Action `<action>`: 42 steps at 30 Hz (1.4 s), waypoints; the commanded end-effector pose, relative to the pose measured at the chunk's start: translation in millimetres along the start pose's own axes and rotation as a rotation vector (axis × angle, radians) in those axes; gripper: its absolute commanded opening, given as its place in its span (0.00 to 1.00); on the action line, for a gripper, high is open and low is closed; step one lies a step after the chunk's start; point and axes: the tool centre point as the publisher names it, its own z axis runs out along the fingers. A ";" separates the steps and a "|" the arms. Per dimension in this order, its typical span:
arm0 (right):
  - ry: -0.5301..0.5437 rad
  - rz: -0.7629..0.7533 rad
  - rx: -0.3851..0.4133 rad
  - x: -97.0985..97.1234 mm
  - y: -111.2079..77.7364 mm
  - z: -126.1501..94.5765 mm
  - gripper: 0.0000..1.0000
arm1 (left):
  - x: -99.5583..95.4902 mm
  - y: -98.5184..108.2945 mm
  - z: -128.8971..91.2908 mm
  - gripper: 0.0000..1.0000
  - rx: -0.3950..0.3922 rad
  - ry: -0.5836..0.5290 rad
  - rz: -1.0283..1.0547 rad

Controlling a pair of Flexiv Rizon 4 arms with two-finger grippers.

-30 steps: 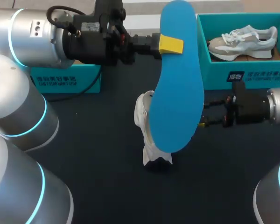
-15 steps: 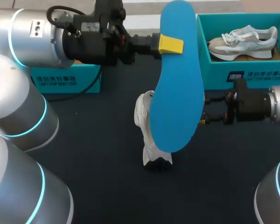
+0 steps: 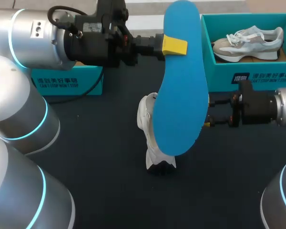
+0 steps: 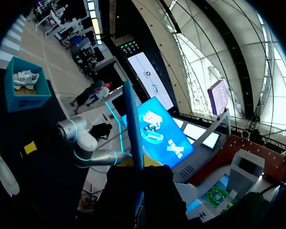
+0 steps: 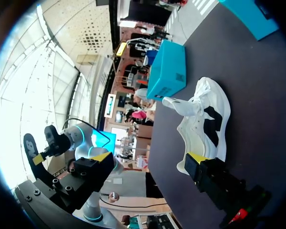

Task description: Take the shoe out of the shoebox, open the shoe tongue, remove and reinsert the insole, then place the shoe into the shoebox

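Observation:
My left gripper [image 3: 174, 45] is shut on a blue insole [image 3: 181, 90], held high above the table's middle. In the left wrist view the insole [image 4: 132, 124] rises edge-on from between the fingers of that gripper [image 4: 138, 167]. A white shoe [image 3: 148, 129] rests on the dark table under the insole, which partly hides it. My right gripper [image 3: 207, 114] is open just right of the shoe. In the right wrist view the white shoe [image 5: 205, 124] lies just ahead of one fingertip of the wide-open right gripper [image 5: 150, 162]. The teal shoebox [image 3: 262, 78] stands at the back right.
A second grey-and-white shoe [image 3: 250, 42] lies inside the shoebox. A second teal shoebox [image 3: 66, 81] sits at the back left under my left arm. Dark bare table [image 3: 109, 181] stretches in front of the shoe.
My right gripper has shifted slightly toward the back beside the shoe. The left arm and the insole have stayed where they were.

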 end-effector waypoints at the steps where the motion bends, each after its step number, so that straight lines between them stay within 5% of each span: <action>1: -0.001 0.000 -0.001 -0.5 0.3 1.9 1.00 | -0.9 0.7 1.5 0.00 0.002 0.000 0.000; 7: -0.001 0.000 -0.001 -0.5 0.3 1.9 1.00 | 2.4 7.0 -14.8 0.00 0.016 0.039 0.204; 11: -0.001 0.000 -0.001 -0.5 0.3 1.9 1.00 | -11.8 3.7 -23.6 0.00 0.073 -0.015 0.438; 22: -0.001 0.000 -0.001 -0.5 0.3 1.9 1.00 | -39.4 0.4 -46.0 0.00 0.040 -0.066 0.941; 33: -0.001 0.000 -0.001 -0.5 0.3 1.9 1.00 | -66.0 -19.7 -57.8 0.00 0.144 0.010 1.786; 42: -0.001 0.000 -0.001 -0.5 0.3 1.9 1.00 | -66.9 -20.2 -65.4 0.00 0.130 -0.015 1.872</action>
